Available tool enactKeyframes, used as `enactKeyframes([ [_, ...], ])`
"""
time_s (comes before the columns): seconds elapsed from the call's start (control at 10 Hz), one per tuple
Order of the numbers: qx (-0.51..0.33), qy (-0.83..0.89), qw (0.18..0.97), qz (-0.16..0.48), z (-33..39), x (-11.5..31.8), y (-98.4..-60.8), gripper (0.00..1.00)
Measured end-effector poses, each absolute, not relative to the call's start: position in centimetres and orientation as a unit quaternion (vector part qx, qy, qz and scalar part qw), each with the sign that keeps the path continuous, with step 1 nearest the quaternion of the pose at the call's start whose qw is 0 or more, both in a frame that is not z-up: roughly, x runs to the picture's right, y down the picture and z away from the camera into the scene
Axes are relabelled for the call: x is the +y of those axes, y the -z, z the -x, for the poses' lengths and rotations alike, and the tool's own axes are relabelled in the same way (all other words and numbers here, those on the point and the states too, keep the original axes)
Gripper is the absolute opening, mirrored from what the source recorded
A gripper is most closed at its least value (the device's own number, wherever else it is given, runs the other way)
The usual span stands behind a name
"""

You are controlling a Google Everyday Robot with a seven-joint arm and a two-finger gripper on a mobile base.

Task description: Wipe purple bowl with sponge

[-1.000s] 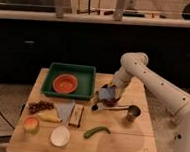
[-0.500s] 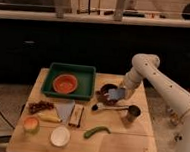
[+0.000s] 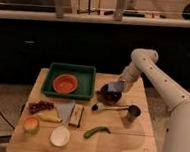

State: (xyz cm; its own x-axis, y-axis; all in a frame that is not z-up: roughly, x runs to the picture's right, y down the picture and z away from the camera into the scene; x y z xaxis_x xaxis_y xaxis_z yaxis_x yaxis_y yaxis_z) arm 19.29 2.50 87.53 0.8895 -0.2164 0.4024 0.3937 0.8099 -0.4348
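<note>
A Google Everyday Robot's single arm reaches over a wooden board [image 3: 133,141], its gripper [image 3: 118,84] poised at the far rim of the purple bowl [image 3: 108,96] with the jaws closed on the sponge [image 3: 114,86], a small light-blue block that hangs just above, or perhaps touches, the bowl's dark interior; contact cannot be confirmed from this view. The bowl sits near the middle of the board, just right of a green tray [image 3: 86,71] holding an orange bowl [image 3: 65,83], and just behind a metal scoop [image 3: 132,112] whose handle runs past its front. The sponge is likely light and soft, so it should compress under the jaws and is best held across its short sides with enough of the block left clear below to meet the bowl. The bowl looks small, rigid and smooth. Nothing holds it down, so it may slide or tip if the wipe pushes sideways against the rim, and gentle downward pressure into the hollow seems the safer course. A white bowl [image 3: 60,135] and a green pod [image 3: 97,132] lie near the board's front edge, well apart from the work.
</note>
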Motion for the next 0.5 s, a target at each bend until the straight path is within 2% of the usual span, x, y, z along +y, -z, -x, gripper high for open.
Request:
enactKeyframes([
  [0.5, -0.213, 0.218, 0.922, 0.239, -14.8, 2.7, -85.3, 0.01],
])
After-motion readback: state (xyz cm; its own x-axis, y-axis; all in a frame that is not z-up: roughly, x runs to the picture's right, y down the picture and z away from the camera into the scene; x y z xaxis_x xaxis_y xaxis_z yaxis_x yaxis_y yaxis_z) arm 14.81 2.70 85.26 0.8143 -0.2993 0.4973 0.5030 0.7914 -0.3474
